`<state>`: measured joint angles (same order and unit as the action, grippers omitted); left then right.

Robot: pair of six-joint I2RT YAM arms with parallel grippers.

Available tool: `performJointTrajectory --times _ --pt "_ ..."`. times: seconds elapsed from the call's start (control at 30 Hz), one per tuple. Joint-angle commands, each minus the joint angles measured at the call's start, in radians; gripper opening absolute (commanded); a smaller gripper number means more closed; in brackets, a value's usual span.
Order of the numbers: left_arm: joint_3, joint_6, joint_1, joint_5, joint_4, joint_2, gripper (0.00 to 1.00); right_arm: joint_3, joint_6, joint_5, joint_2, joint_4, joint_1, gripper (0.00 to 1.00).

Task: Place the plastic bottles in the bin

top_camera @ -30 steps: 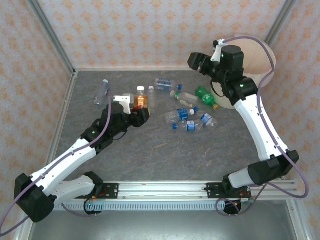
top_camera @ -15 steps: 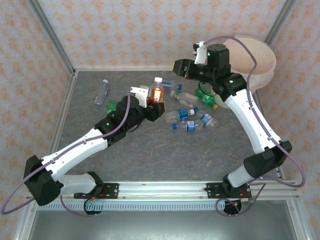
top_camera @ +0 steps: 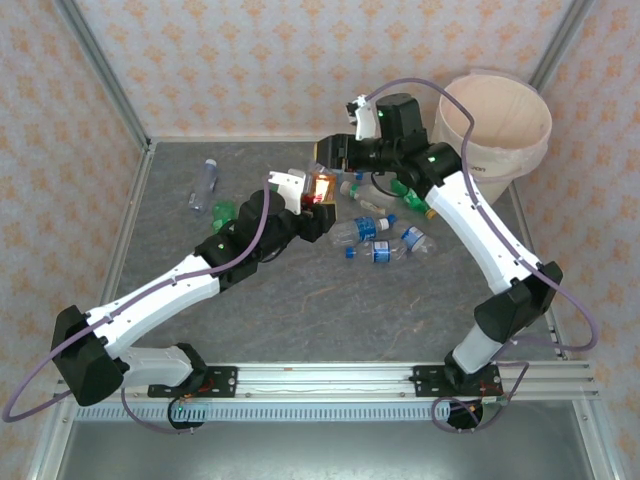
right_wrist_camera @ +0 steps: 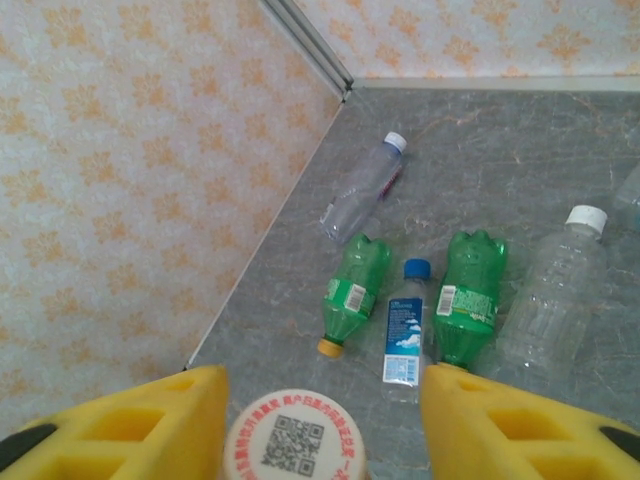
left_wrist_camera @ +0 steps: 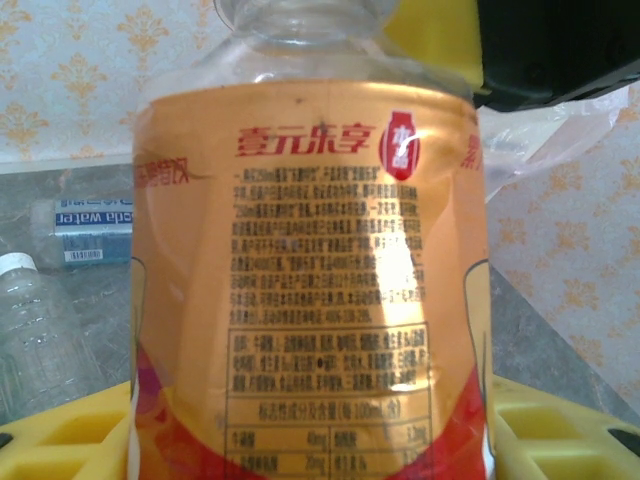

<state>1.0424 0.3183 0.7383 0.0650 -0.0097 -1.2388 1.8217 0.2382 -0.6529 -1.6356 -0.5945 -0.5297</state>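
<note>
Your left gripper (top_camera: 316, 208) is clamped on the upright orange bottle (top_camera: 322, 188), and the right gripper (right_wrist_camera: 322, 388), nearer the far-right bin (top_camera: 497, 168), straddles its cap (right_wrist_camera: 295, 442) from above; you cannot tell if it grips.

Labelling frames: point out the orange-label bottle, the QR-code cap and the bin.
orange-label bottle (left_wrist_camera: 310, 280), left wrist view, label middle.
QR-code cap (right_wrist_camera: 295, 442), right wrist view, printed top.
bin (top_camera: 515, 165), top external view, outer wall.

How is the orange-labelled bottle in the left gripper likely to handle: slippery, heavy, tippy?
The orange-labelled bottle has a glossy label with glare, so it may slip in the left gripper. No liquid shows in its clear shoulder, so probably light. Gripped low and upright, it could tilt if the right gripper presses its cap.
</note>
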Motion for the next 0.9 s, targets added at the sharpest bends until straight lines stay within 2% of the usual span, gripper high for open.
performJointTrajectory --times 0.0,0.57,0.63,0.7,0.8,0.87 --pt "0.029 -0.019 0.007 -0.022 0.018 0.011 0.57 0.033 -0.029 -0.033 -0.015 -0.045 -0.007 0.48" --pt "0.028 -0.009 0.015 -0.023 0.012 -0.001 0.58 -0.018 -0.022 -0.021 0.033 -0.024 -0.007 0.24" --pt "0.025 -0.009 0.015 -0.031 0.007 0.004 0.62 -0.026 -0.015 -0.007 0.042 -0.011 -0.007 0.24" --pt "0.023 -0.006 0.014 -0.042 0.004 0.011 0.73 -0.027 -0.012 0.009 0.049 0.000 -0.007 0.23" --pt "0.009 -0.002 0.014 -0.061 0.006 0.031 0.76 -0.024 0.002 0.036 0.056 0.021 -0.003 0.23" --pt "0.001 0.002 0.014 -0.073 0.010 0.042 0.88 -0.014 0.011 0.057 0.057 0.025 0.004 0.24"
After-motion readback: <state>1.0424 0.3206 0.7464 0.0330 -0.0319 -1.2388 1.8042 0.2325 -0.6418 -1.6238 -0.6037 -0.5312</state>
